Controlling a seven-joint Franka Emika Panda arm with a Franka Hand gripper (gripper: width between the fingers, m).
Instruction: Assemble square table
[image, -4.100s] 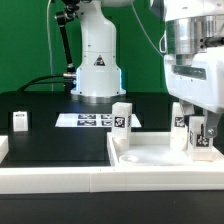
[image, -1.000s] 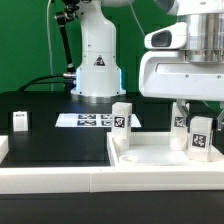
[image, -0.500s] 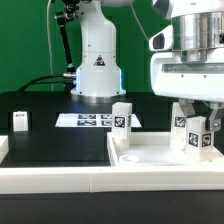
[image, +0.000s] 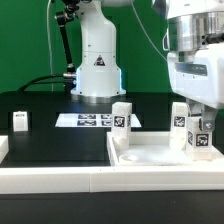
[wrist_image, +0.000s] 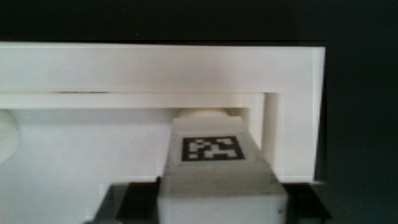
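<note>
The white square table top (image: 150, 160) lies recessed face up at the exterior view's right. My gripper (image: 200, 128) is shut on a white tagged leg (image: 199, 144) that stands upright in the top's near right corner. In the wrist view the same leg (wrist_image: 214, 150) sits between my black fingers (wrist_image: 132, 200), over a corner of the table top (wrist_image: 107, 75). A second leg (image: 121, 117) stands upright at the top's far left corner. A third leg (image: 179, 118) stands at the far right, partly behind my gripper.
Another small leg (image: 20, 121) lies on the black board (image: 55, 145) at the exterior view's left. The marker board (image: 85, 120) lies flat before the robot base (image: 97, 70). A long white rail (image: 50, 178) runs along the front edge.
My wrist has turned about its upright axis and my gripper has closed on the leg. The leg's tag faces a little differently; the leg stays in the same corner.
</note>
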